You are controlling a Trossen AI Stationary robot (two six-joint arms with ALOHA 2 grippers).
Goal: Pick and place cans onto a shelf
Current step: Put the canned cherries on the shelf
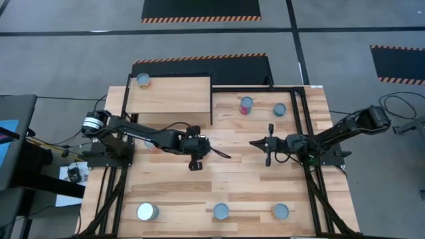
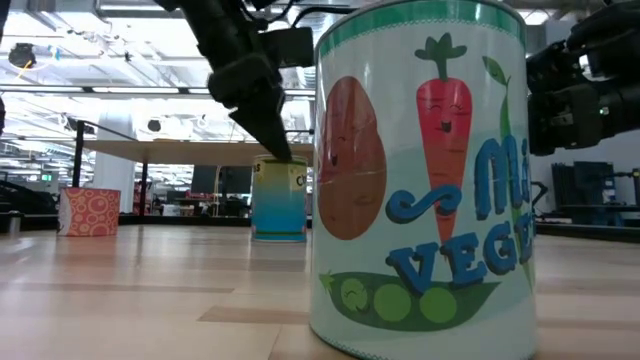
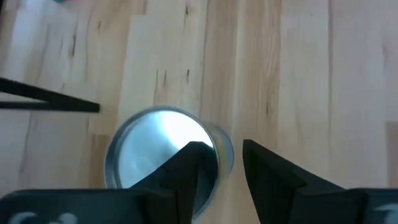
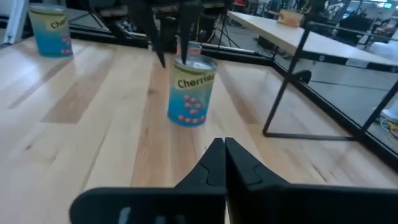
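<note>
L gripper (image 1: 197, 161) hangs over the cherry can (image 4: 191, 91) mid-table, fingers spread, one over its lid, not gripping yet. Needs to centre so fingers straddle the can, then drop & squeeze. R gripper (image 1: 254, 143) waits nearby, fingers pressed together. Shelf (image 1: 169, 95) sits back-left.

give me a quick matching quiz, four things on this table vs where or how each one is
Things:
1. cherries can
2. pink can
3. veg can
4. right gripper

Place or state:
a. shut
b. nearest the low camera
c. under the open left gripper
d. beside the teal can

Pairs: 1-c, 2-d, 3-b, 4-a
</note>
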